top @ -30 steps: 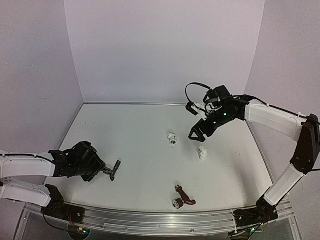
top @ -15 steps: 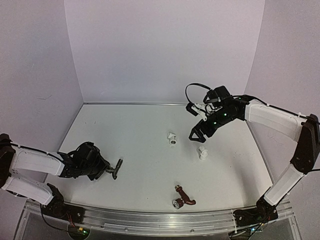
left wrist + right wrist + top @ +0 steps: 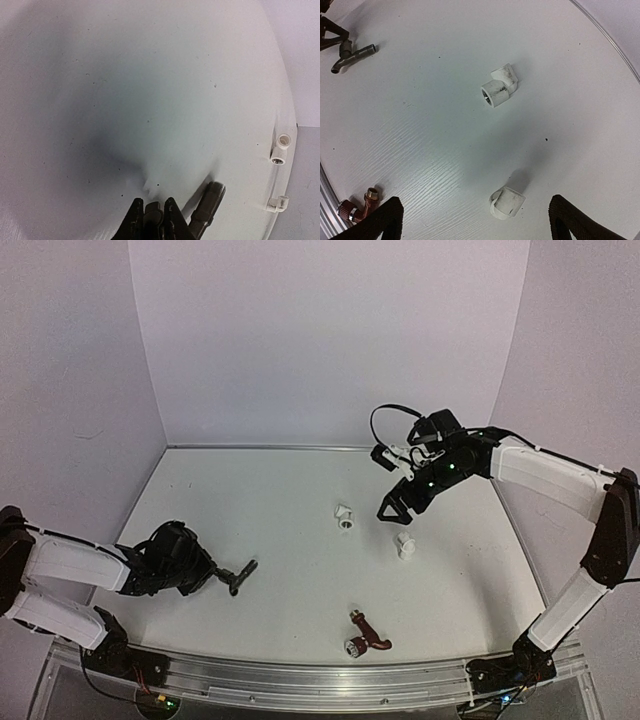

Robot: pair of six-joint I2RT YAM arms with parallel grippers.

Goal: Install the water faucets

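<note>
Pale tabletop, lilac walls. My left fingers pinch the dark faucet, left of the central elbow fitting. The reddish faucet lies on its near side. The right fingers are spread, just right of the central elbow fitting.

Two arms, same build: left arm and right arm have white shell links and black joints. Left end effector and right end effector are all black; fingers are dark and ribbed. Black cable loop sits over the right wrist, with small green lights nearby. Black bases carry thin wires.
</note>
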